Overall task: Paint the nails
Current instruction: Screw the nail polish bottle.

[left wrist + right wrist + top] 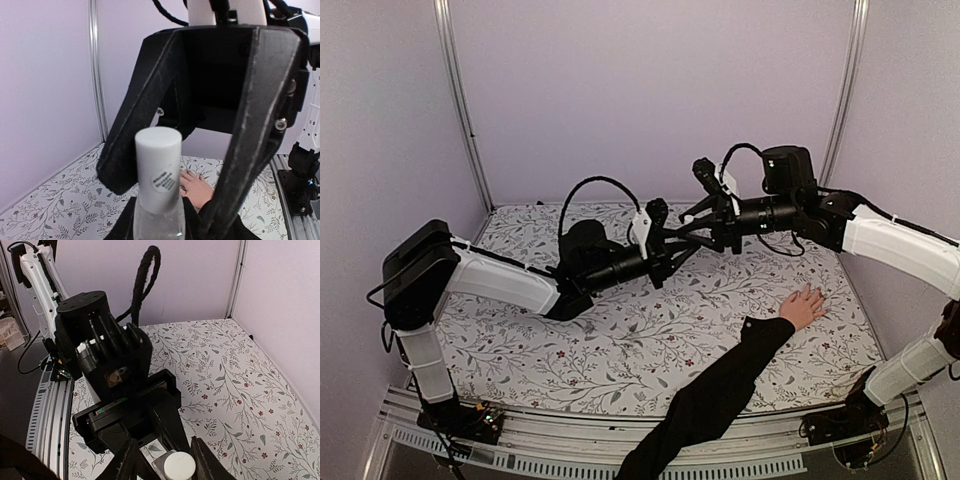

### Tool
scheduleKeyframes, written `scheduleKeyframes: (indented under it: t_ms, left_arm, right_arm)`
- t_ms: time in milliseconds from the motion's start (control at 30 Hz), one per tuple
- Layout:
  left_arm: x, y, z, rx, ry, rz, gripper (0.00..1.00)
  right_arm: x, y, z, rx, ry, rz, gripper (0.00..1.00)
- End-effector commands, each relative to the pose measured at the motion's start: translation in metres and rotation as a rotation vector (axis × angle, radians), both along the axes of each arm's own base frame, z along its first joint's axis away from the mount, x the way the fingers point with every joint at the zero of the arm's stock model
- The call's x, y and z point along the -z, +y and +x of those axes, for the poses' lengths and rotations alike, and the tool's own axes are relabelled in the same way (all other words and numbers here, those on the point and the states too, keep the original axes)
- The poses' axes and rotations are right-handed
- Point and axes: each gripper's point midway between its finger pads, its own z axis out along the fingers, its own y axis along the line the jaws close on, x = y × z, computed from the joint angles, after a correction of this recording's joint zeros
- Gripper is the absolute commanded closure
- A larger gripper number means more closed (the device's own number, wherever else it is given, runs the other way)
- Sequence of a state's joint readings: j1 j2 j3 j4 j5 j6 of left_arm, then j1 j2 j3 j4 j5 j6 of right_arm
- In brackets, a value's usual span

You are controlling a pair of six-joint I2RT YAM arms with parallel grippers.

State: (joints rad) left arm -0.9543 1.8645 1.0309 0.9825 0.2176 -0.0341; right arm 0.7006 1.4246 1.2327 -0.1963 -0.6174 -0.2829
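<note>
- Holding a small clear glass bottle (pixel 159 220) with a white cap (pixel 158 165) is the left gripper (pixel 683 245).
- Around the cap sits the right gripper (pixel 167 465); pinching or not, I cannot tell.
- By the flowery worktop's (pixel 620 345) right edge lie the tiny pale nails (pixel 817 293).

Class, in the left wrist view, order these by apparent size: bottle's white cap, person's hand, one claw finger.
claw finger
white cap
hand
Nearness inflates the cap and finger, so true sizes stay unsure.

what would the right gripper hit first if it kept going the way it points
The cap of the bottle, already between its open jaws; behind that, the left gripper holding it. Depth is unclear.
</note>
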Motion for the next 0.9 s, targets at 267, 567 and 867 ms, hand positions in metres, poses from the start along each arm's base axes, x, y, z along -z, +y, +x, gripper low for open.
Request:
scheduleKeyframes:
  t_ms: [267,567,867]
  left_arm:
    - [-0.026,0.008,-0.006,0.017,-0.038,-0.063,1.00]
    - [-0.020,0.016,0.024,-0.158,-0.009,-0.036,1.00]
    - [-0.015,0.019,0.030,-0.195,0.006,-0.024,1.00]
  right_arm:
    - [-0.005,0.009,-0.007,-0.087,0.012,0.021,0.97]
    - [0.006,0.018,0.030,0.137,0.108,0.061,1.00]
    - [0.008,0.057,0.023,0.274,0.095,0.063,1.00]
